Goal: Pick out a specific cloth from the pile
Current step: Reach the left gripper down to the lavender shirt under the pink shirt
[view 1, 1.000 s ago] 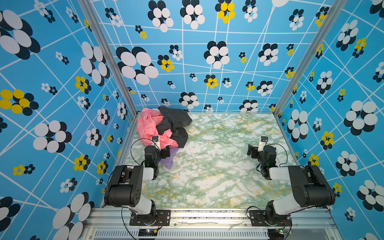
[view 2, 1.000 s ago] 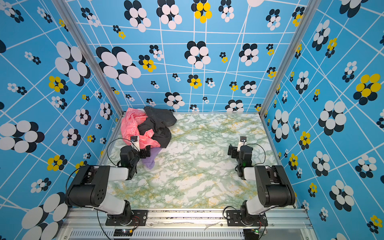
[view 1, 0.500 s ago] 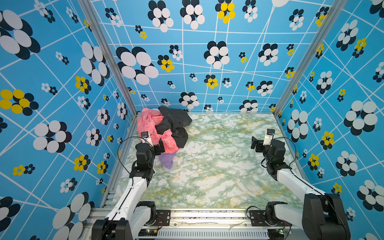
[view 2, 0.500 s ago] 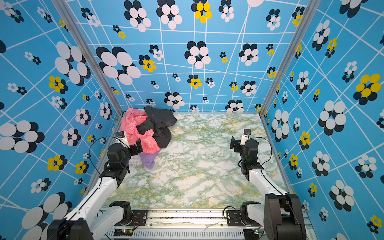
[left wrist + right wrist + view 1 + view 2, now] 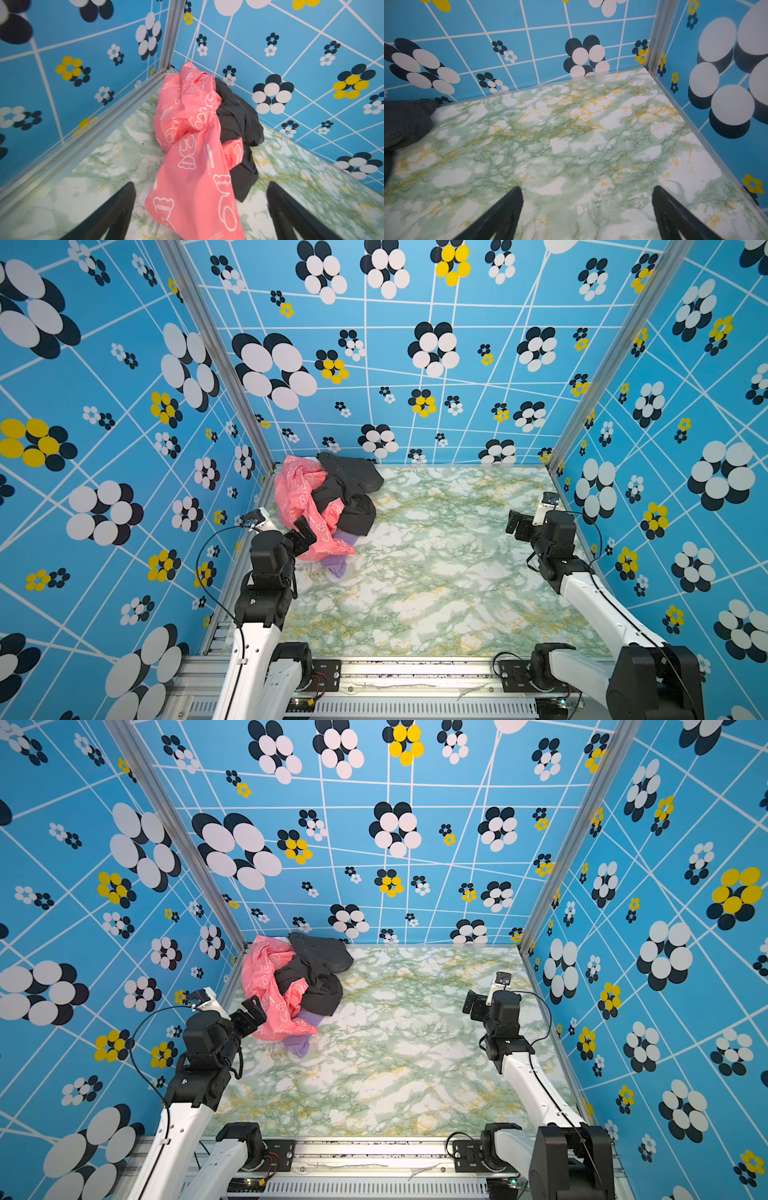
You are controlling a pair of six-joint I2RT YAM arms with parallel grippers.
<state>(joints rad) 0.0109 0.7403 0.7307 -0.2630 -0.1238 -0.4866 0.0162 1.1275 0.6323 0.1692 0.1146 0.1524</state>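
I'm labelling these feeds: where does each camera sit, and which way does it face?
Top view: high over the near edge, looking down on the table; both arms show.
Top view: same height and aim; left gripper, right gripper show.
Left wrist: left arm, facing the pile; open fingers show.
Right wrist: right arm, facing the far corner; open fingers show.
Shared: both wrist views catch the dark garment.

Lilac cloth [image 5: 338, 563], seemingly crumpled, poking from beneath pile [image 5: 300, 497], far-left corner
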